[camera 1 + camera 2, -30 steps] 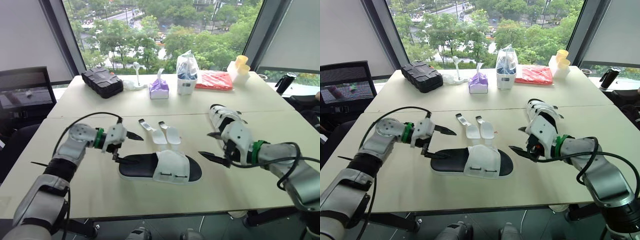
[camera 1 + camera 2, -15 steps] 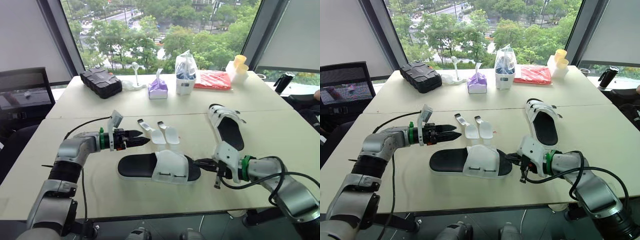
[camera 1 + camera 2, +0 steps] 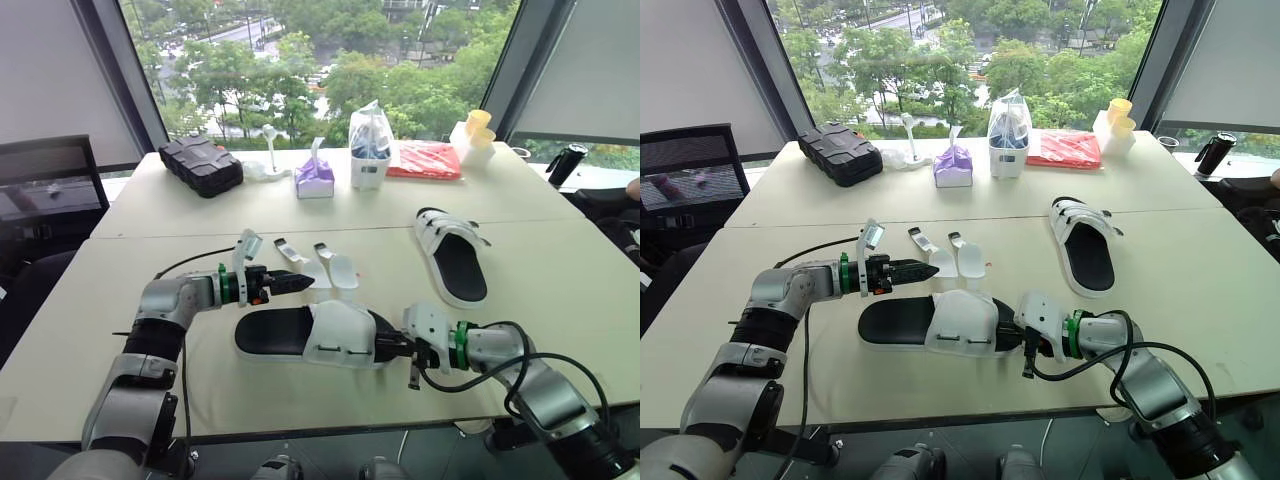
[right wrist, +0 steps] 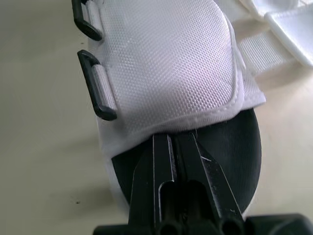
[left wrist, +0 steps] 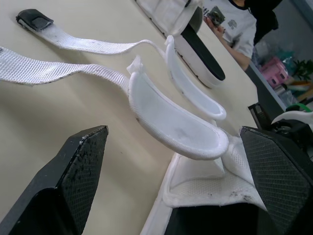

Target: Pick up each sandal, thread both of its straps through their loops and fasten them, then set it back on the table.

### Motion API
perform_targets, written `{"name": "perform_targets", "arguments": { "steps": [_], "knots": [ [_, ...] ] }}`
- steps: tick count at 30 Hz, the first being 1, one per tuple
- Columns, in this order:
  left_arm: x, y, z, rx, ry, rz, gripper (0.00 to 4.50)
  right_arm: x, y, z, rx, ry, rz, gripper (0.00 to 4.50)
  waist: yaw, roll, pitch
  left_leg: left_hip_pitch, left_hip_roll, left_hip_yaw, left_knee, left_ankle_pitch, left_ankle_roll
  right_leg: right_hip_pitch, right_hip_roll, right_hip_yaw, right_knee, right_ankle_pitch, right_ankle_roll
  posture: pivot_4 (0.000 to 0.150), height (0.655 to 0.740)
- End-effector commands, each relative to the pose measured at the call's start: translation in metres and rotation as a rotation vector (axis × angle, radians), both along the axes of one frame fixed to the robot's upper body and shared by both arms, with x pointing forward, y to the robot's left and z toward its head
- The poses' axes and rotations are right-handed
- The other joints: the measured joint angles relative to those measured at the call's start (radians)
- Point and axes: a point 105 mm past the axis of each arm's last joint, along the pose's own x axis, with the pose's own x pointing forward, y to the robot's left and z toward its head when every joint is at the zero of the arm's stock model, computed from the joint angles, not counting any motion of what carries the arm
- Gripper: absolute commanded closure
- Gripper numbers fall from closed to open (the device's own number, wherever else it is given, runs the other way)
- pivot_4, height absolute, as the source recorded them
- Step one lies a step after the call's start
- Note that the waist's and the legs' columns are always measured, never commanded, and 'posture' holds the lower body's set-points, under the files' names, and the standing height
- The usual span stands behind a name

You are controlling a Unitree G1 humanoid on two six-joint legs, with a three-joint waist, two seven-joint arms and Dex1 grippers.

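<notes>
**near sandal braced at the toe, straps about to be taken**

the counter [image 3: 560, 250] carries both sandals flat on their soles, neither one lifted. the near sandal [image 3: 330, 335] lies at 6 o'clock on the counter, with its heel toward 9 and its toe toward 3. the far sandal [image 3: 455, 255] sits well apart at about 2 o'clock from it and is untouched, so it looks to be the later job.

the right gripper [image 3: 388, 346] comes in low from 3 o'clock. its fingers are pressed together and their tips touch the hem of the white upper over the black footbed. i cannot tell whether they nip the fabric. it probably rests there to pin the toe so the shoe will not slide while the other side is worked.

the left gripper [image 3: 300, 282] hovers at about 11 o'clock from the near sandal. its fingers are spread, and in its wrist view a padded flap lies in the gap between them, untouched. that spread suits closing on a strap next.

the straps [image 3: 335, 262] trail loose across the counter toward 12 o'clock, unthreaded. the two black loops [image 4: 100, 93] stand empty on the 6 o'clock side of the upper. so each strap would have to come back over the upper to reach its loop, and threading has not begun.
</notes>
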Motion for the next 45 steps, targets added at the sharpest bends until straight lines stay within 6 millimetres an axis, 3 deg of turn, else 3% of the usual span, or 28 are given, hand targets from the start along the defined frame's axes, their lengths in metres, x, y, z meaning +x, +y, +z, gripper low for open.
{"name": "perform_targets", "arguments": {
  "steps": [1,6,16,27,39,42,45],
  "knots": [
    [0.009,-0.002,0.019,-0.034,-0.060,0.029,0.00,0.000,0.009,-0.001,0.014,-0.021,0.063,4.44,-0.001,0.000,0.000,0.000,0.000,0.000,0.000,0.000,0.000,0.000,0.000,0.000,0.000,0.000,0.000,0.150,0.7400],
    [0.014,-0.005,0.017,-0.060,-0.037,0.059,0.00,0.006,0.018,-0.010,0.039,0.007,0.105,4.44,-0.004,0.000,0.000,0.002,0.000,0.000,0.000,0.000,-0.001,0.001,0.001,0.000,0.001,0.000,0.000,0.150,0.7400],
    [0.024,-0.017,0.007,-0.124,0.050,0.126,0.00,0.009,0.015,-0.033,0.003,0.165,0.158,4.44,-0.005,-0.001,-0.001,0.012,0.001,0.001,-0.002,0.000,-0.001,0.010,0.001,0.000,0.001,0.000,0.000,0.150,0.7400],
    [0.046,-0.022,0.015,-0.322,0.206,0.251,0.00,0.009,0.008,-0.034,-0.028,0.168,0.165,4.44,-0.002,-0.003,-0.002,0.012,0.001,0.001,-0.002,0.000,-0.001,0.010,0.001,0.000,0.000,0.000,0.000,0.150,0.7400],
    [0.071,-0.028,0.007,-0.372,0.282,0.449,0.00,0.011,0.007,-0.032,-0.040,0.154,0.160,4.44,-0.001,-0.004,-0.003,0.012,0.000,0.001,-0.002,0.000,-0.001,0.011,0.001,-0.001,0.000,0.000,0.000,0.150,0.7400],
    [0.076,-0.023,0.008,-0.378,0.278,0.496,0.86,0.011,0.008,-0.032,-0.041,0.153,0.161,4.50,-0.002,-0.004,-0.003,0.012,0.000,0.001,-0.002,0.000,-0.001,0.011,0.001,-0.001,0.000,0.000,0.000,0.150,0.7400],
    [0.079,-0.019,0.008,-0.384,0.273,0.526,2.34,0.011,0.009,-0.033,-0.043,0.153,0.163,4.50,-0.002,-0.004,-0.003,0.012,0.000,0.001,-0.002,0.000,-0.001,0.011,0.001,-0.001,0.000,0.000,0.000,0.150,0.7400]
  ]
}}
